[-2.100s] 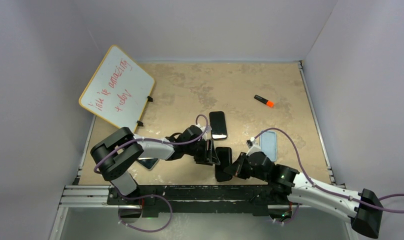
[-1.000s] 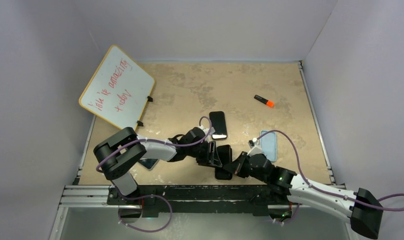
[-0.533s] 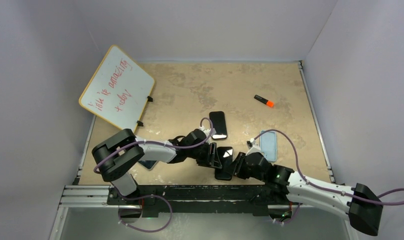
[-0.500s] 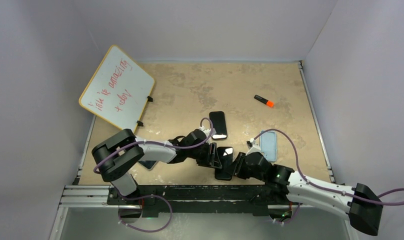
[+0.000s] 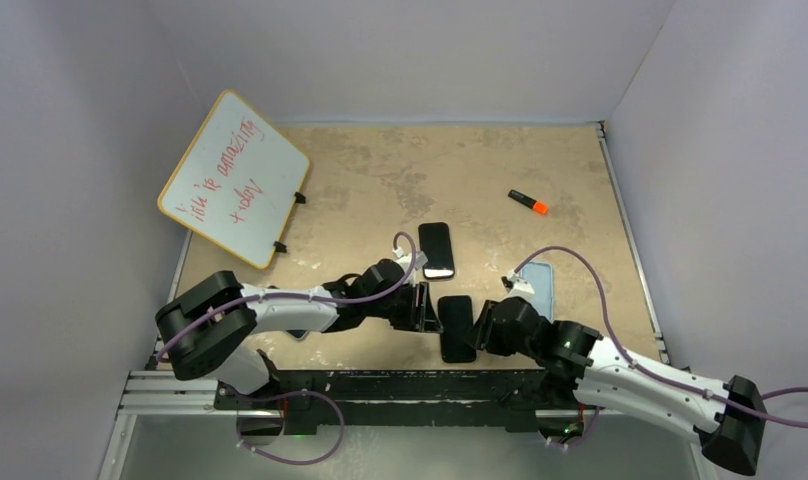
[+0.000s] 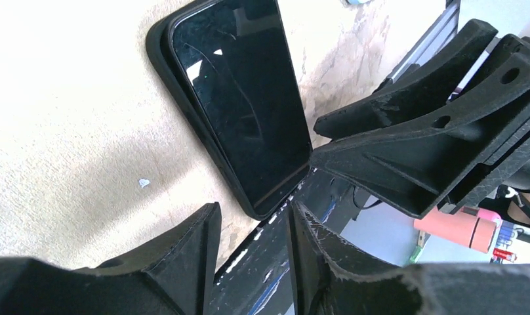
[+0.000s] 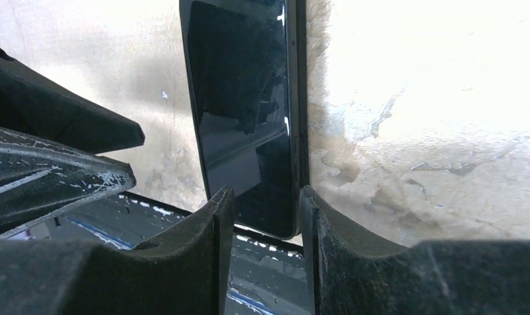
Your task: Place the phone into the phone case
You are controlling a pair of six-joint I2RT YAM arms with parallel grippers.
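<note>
Phone now flat on table betw. R hand and L hand, both parted, empty.

top: overhead, rear, whole table | wrists: close, low, facing each other | shared: phone

The black phone lies flat, with the left gripper just left of it and the right gripper just right

whiteboard: one
orange marker: one
black phones in plain view: two
light-blue phone case: one
robot arms: two
tools: two
tabletop: one
</note>
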